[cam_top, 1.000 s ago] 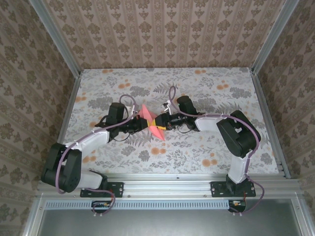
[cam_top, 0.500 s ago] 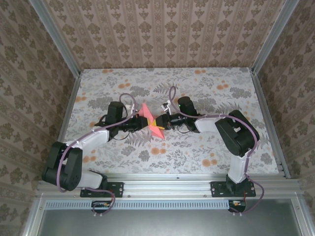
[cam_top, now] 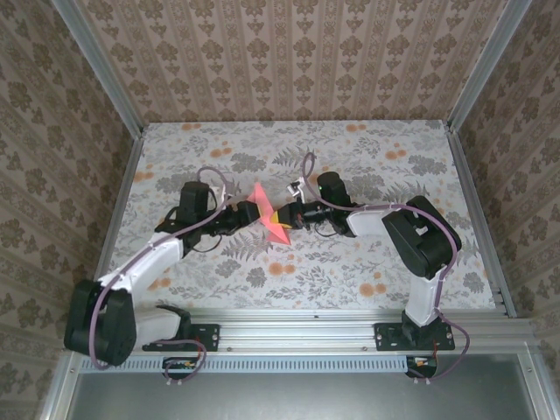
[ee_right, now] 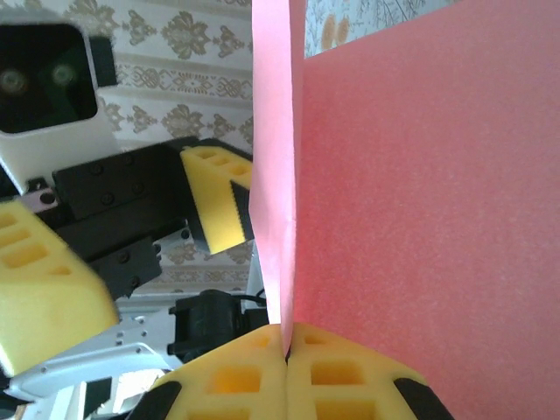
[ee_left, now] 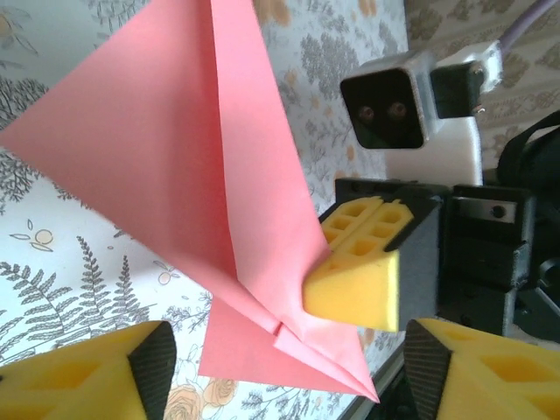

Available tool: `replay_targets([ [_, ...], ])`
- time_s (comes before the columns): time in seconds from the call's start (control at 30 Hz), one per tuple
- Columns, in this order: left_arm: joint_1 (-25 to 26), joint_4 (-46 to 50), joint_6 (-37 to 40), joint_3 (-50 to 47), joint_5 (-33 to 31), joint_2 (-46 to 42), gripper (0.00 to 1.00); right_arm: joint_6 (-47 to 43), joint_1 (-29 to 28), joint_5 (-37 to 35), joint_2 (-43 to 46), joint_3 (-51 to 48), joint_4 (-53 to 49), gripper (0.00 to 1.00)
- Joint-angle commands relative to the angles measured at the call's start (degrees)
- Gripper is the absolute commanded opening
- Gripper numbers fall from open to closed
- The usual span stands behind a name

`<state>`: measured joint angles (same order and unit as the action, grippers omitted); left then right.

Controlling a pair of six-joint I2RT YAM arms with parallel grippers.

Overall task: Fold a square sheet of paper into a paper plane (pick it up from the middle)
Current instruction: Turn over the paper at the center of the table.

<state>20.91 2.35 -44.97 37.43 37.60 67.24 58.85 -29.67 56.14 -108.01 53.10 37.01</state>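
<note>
where the two arms meet over the middle of the tabletop (cam_top: pixel 376 157), the pink paper (cam_top: pixel 268 214) is held off the surface, on edge, already creased into a pointed, layered shape. the right gripper (ee_right: pixel 285 348) has its yellow pads (ee_right: pixel 350 357) pressed together on the paper's lower folded edge, which keeps the layers aligned and stops the fold from springing apart. the left gripper (cam_top: pixel 248 213) stands spread, both pads on the same side of the paper. neither pad appears to touch it, though the overhead view is too coarse to confirm. judgement: the paper hangs from a single pinch near one end, so it may sag or pivot. the spread claw is placed to take a hold further along the crease, presumably for the next fold.
</note>
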Motion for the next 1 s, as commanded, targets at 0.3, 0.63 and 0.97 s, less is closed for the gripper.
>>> replay_targets([
  [0.3,8.7,-13.3,-26.7,-12.9,-16.9,-13.5,0.89,13.2,0.8,-9.6,0.4,-2.2,14.7,0.0],
  [0.63,13.3,-28.8,-32.5,-9.1,-16.2,-1.2,0.92,18.8,-0.2,-13.9,1.1,-3.7,19.7,0.0],
  [0.97,13.8,-36.8,-34.6,-6.7,-13.7,6.0,0.72,21.7,-1.1,-15.2,0.8,-4.7,23.2,0.0],
])
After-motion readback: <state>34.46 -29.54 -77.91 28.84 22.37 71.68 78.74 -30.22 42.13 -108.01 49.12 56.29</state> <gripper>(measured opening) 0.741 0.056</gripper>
